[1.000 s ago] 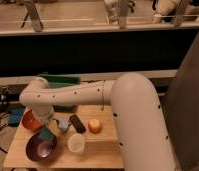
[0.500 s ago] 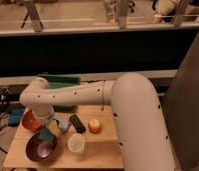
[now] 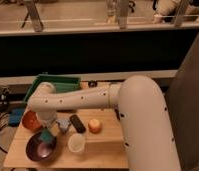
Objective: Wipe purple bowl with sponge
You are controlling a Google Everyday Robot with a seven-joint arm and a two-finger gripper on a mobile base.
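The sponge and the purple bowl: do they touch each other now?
Cannot tell. In the camera view the sponge, under the gripper, overlaps the upper rim of the purple bowl, but neither a gap nor contact shows plainly.

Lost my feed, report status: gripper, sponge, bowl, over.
Gripper down at sponge, over purple bowl back rim. Orange bowl and pale cup flank it, neither blocking.

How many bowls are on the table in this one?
2. The purple bowl sits at the front left corner, with the gripper and sponge over its far rim; the orange bowl sits behind it, partly behind the arm, which may hide more.
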